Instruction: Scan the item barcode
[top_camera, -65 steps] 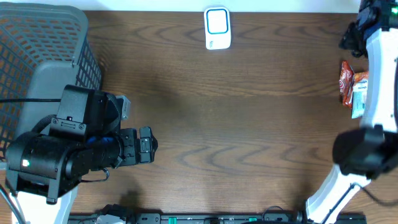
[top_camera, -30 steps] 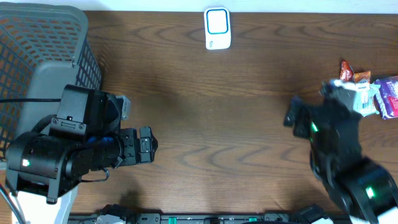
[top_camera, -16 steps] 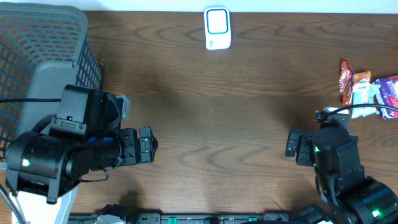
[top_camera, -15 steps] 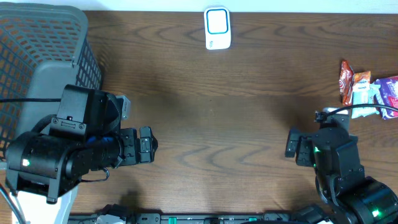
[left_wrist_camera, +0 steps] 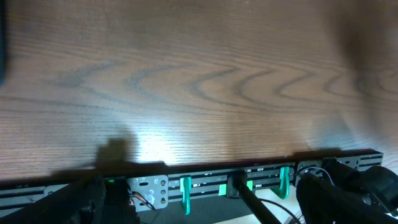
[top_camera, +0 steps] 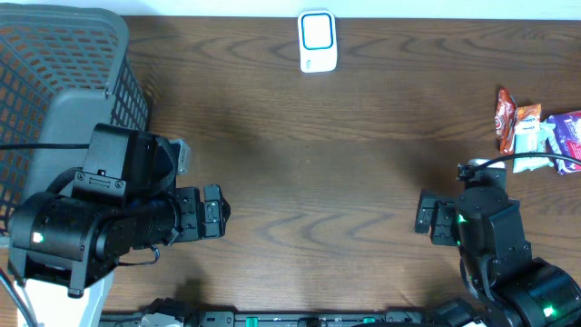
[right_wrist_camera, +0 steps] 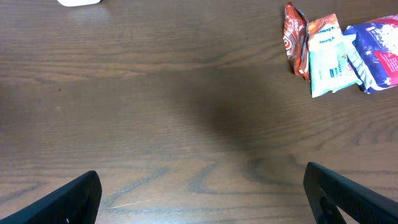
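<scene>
The left pincer (top_camera: 213, 213) is wide open and holds nothing. It hangs over the left part of the bench (top_camera: 345, 163), toward the near edge. The right pincer (top_camera: 431, 218) is also wide open and empty, over the right part of the bench, toward the near edge. In its wrist view the fingers (right_wrist_camera: 62, 199) show only at the lower corners, with wood between them. Three packets lie at the right edge, side by side and touching: a red packet (top_camera: 505, 118), a green-white packet (top_camera: 528, 132) and a purple packet (top_camera: 568, 127). They are well apart from both pincers. The white scanner (top_camera: 317, 41) lies at the middle of the far edge. A grey basket (top_camera: 54, 64) stands at the far left corner.
</scene>
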`<state>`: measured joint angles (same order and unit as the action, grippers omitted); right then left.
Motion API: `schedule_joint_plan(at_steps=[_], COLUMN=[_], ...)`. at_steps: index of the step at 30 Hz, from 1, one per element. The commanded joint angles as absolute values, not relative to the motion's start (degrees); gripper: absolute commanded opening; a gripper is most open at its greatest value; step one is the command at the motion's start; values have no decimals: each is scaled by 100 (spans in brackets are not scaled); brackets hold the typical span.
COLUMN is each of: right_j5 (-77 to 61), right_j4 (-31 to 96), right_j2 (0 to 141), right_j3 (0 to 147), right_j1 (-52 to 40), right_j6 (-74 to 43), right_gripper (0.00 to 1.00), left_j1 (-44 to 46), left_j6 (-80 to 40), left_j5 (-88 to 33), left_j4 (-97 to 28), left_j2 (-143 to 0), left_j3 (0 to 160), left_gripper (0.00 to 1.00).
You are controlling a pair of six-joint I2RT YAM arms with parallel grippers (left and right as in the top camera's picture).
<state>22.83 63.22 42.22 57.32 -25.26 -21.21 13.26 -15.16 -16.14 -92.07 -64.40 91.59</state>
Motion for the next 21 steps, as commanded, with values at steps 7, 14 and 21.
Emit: schedule_joint_plan(at_steps=[7, 14, 21], right_j5=[2294, 2272, 2272], right_j4=[6331, 6331, 6331], right_j2=[4200, 4209, 4169], right_j3=[5708, 5697, 5695], right_j1=[-2554, -2401, -1955], right_j6=[-2053, -2053, -2053], right_gripper=[99, 99, 99], left_j1=[1304, 1304, 1304], left_j6=[-1505, -1505, -1505], left_j5=[-1577, -1577, -1575], left_j4=[-9317, -9317, -9317], left_j2=[-6434, -6434, -6434], left_j3=[9196, 9196, 9196], left_gripper=[98, 98, 98])
